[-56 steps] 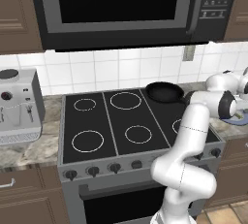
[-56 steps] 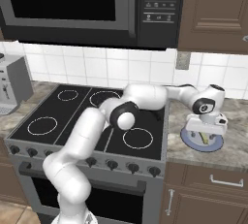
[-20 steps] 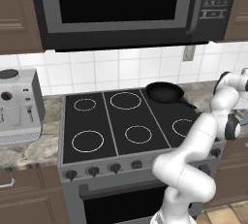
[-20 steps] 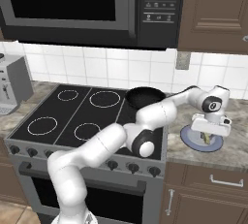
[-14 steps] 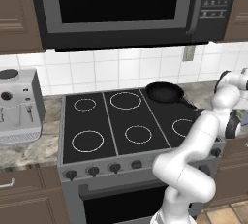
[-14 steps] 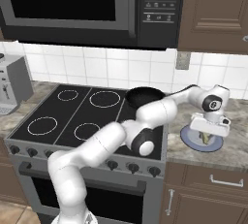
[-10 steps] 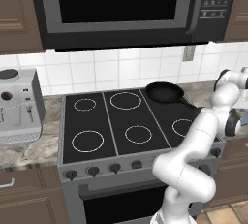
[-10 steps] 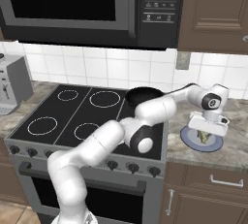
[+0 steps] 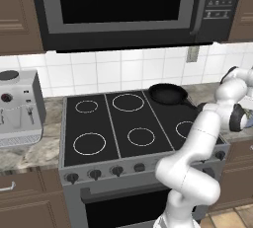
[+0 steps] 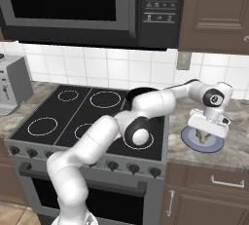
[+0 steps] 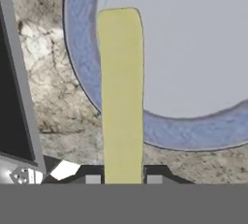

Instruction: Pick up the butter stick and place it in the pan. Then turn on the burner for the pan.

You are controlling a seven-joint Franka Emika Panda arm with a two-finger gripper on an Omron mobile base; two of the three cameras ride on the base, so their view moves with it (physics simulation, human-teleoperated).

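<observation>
The butter stick is a pale yellow bar that runs from my fingertips out over the rim of the flat blue-grey plate. My gripper is shut on its near end, one dark fingertip on each side. From the right base view, the gripper hangs just above the plate on the counter right of the stove, with the butter stick under it. The black pan sits on the back right burner, its handle pointing right. My arm partly hides the pan.
A row of burner knobs lines the stove's front panel. A microwave hangs low over the cooktop. A grey coffee machine stands on the left counter. The stove's edge runs beside the plate.
My elbow has shifted a little but is still over the cooktop. The hand has stayed over the plate and lifted a touch, with the butter stick now between the fingers.
</observation>
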